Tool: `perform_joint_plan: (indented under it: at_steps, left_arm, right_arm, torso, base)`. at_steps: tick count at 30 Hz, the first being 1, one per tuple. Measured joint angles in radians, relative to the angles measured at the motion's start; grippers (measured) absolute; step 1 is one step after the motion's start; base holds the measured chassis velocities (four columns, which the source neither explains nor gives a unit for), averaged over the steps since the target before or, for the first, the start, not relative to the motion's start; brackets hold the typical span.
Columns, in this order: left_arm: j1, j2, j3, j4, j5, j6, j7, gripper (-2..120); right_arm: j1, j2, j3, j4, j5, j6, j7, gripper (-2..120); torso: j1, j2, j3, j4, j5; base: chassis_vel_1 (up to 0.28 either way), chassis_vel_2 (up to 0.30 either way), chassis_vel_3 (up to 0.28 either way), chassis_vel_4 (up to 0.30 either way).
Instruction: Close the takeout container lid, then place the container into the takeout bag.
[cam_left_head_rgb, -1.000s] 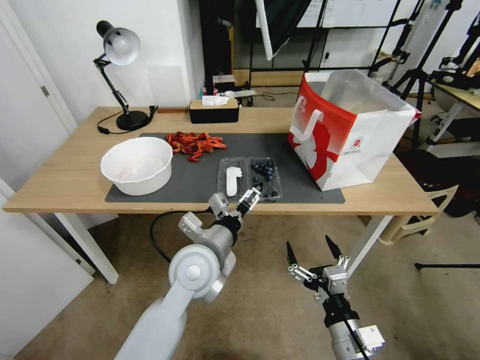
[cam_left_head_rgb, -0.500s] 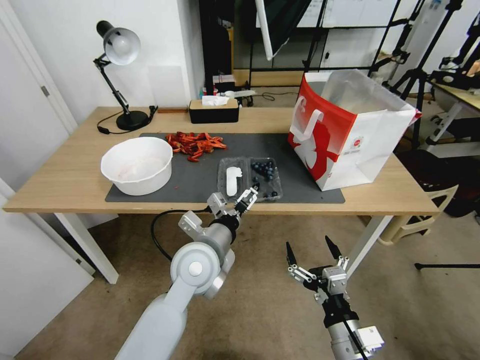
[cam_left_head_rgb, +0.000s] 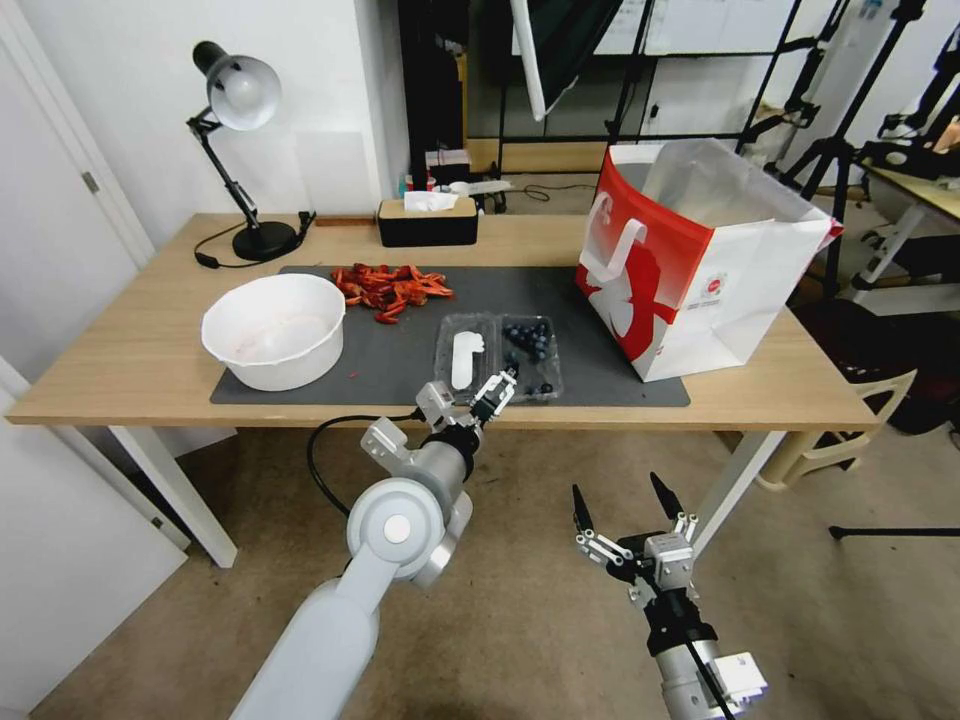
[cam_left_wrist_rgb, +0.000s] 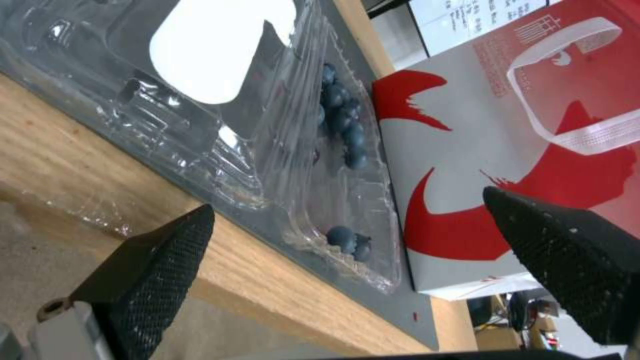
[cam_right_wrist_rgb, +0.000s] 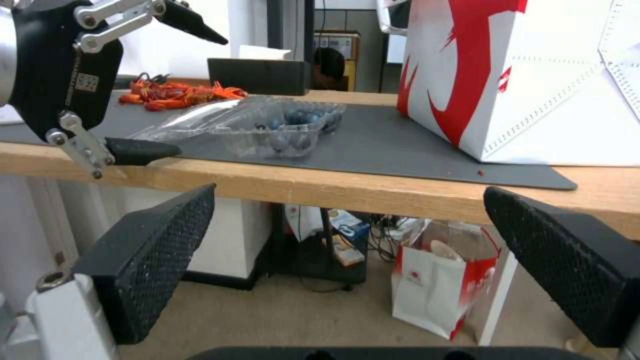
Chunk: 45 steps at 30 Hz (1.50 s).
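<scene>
The clear takeout container (cam_left_head_rgb: 532, 358) lies open and flat on the grey mat, blueberries in its right half. Its lid (cam_left_head_rgb: 463, 360), with the white label, lies flat to the left of that half. In the left wrist view the lid (cam_left_wrist_rgb: 200, 65) and the blueberry half (cam_left_wrist_rgb: 340, 150) show close up, with the takeout bag (cam_left_wrist_rgb: 533, 125) behind. The red and white takeout bag (cam_left_head_rgb: 700, 270) stands open at the table's right. My left gripper (cam_left_head_rgb: 470, 397) is open at the table's front edge, just before the container, holding nothing. My right gripper (cam_left_head_rgb: 625, 500) hangs open in front of the table, empty.
A white bowl (cam_left_head_rgb: 275, 330) sits on the mat's left, with red crayfish (cam_left_head_rgb: 390, 285) behind it. A black tissue box (cam_left_head_rgb: 428, 222) and a desk lamp (cam_left_head_rgb: 240, 150) stand at the back. A small bag (cam_right_wrist_rgb: 433, 287) sits on the floor under the table.
My left gripper has drawn slightly back and to the left along the table's front edge. The right arm, container and bag have not moved.
</scene>
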Motion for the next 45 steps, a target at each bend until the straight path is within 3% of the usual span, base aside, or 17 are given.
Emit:
perform_joint_plan:
  at_steps: [15,19,22,23,25,26,29,36,45]
  left_arm:
    - [-0.02,-0.005,0.0,0.024,0.022,-0.043,0.033,100]
    - [-0.01,0.002,0.025,0.028,0.117,-0.066,0.09,100]
    - [0.0,0.01,0.063,0.058,0.336,-0.118,0.172,100]
    - [0.0,0.01,0.063,0.058,0.336,-0.118,0.172,100]
    - [0.004,0.015,0.084,0.082,0.485,-0.152,0.217,100]
    - [0.004,0.015,0.084,0.082,0.485,-0.152,0.217,100]
    - [0.002,0.021,0.102,0.111,0.637,-0.187,0.247,100]
    - [-0.013,0.028,0.11,0.143,0.748,-0.231,0.272,100]
    - [-0.039,0.035,0.107,0.141,0.717,-0.252,0.317,100]
  right_arm:
    - [0.0,0.0,0.0,-0.005,-0.006,0.0,0.001,100]
    - [-0.003,0.0,-0.001,-0.005,-0.008,0.0,-0.001,100]
    - [-0.007,0.0,-0.001,-0.004,-0.011,0.0,-0.002,100]
    - [-0.007,0.0,-0.001,-0.004,-0.011,0.0,-0.002,100]
    - [-0.01,0.0,-0.001,0.0,-0.013,0.001,-0.003,100]
    - [-0.01,0.0,-0.001,0.0,-0.013,0.001,-0.003,100]
    - [-0.014,0.0,0.0,0.004,-0.014,0.003,-0.003,100]
    - [-0.018,0.0,0.0,0.006,-0.019,0.007,-0.003,100]
    - [-0.021,0.0,-0.001,0.006,-0.025,0.011,-0.004,100]
  torso:
    - [0.0,0.0,0.0,0.0,0.0]
    - [0.0,0.0,0.0,0.0,0.0]
    - [0.0,0.0,0.0,0.0,0.0]
    - [0.0,0.0,0.0,0.0,0.0]
    - [0.0,0.0,0.0,0.0,-0.0001]
    - [0.0,0.0,0.0,0.0,-0.0001]
    - [0.0,0.0,0.0,0.0,0.0]
    - [0.0,0.0,0.0,0.0,0.0]
    - [0.0,0.0,0.0,0.0,0.0]
  base:
    - [0.0,0.0,0.0,0.0]
    - [0.0,0.0,0.0,0.0]
    - [0.0,0.0,0.0,0.0]
    - [0.0,0.0,0.0,0.0]
    - [0.0,0.0,0.0,0.0]
    - [0.0,0.0,0.0,0.0]
    - [0.0,0.0,0.0,0.0]
    - [0.0,0.0,0.0,0.0]
    - [0.0,0.0,0.0,0.0]
